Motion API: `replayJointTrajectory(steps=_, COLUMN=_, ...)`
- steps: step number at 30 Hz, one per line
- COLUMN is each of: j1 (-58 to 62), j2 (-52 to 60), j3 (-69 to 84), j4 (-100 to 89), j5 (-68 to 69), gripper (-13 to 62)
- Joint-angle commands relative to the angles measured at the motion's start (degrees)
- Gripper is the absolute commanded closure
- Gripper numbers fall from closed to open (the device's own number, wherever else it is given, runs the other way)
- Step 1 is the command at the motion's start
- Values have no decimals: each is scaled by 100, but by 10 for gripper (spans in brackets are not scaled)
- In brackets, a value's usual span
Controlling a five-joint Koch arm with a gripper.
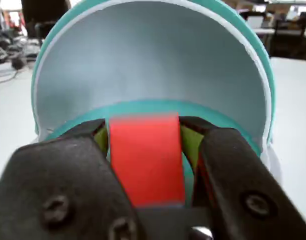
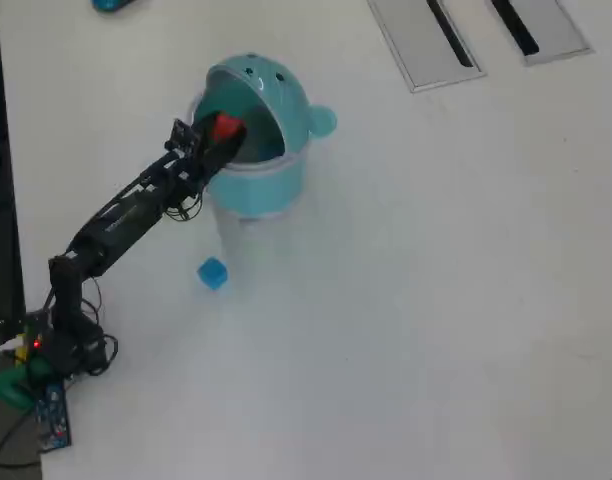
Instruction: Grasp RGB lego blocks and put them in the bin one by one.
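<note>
Holding the red block [image 1: 145, 160] pinched between its two black jaws, the gripper [image 1: 145, 150] hangs right at the mouth of the teal whale-shaped bin [image 1: 153, 107]; the wrist view shows the block squarely in front of the bin's pale inner wall, with the teal rim just behind and below it; yellow-green pads [image 1: 190, 142] line the inside of the jaws, and I cannot tell whether any yellow-green block is there too. From overhead, the arm [image 2: 126, 215] reaches up from its base at the lower left of the white surface [image 2: 436, 300], and the red block sits over the bin's opening under the domed hood [image 2: 266, 85]; the light blue block [image 2: 213, 272] lies on the surface near the bin's foot, untouched. This looks like the drop step for the red block, carrying done and release not yet made; the next move probably calls for spreading the jaws so the block falls inside, perhaps after easing a little further in to clear the front rim; after that the blue block is the likely next pick. Grey slotted panels [image 2: 426, 45] lie side by side at the top.
</note>
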Motion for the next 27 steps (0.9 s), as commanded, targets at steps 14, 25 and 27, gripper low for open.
replayJointTrajectory(steps=14, j1=-149, j2=1230, j3=-185, j4=738, j5=554, gripper=170)
replayJointTrajectory(steps=25, j1=-545, j2=3006, j3=993, j4=1881, j5=606, gripper=181)
replayJointTrajectory(steps=27, j1=-571, j2=3243, j3=1178, j4=2004, j5=606, gripper=181)
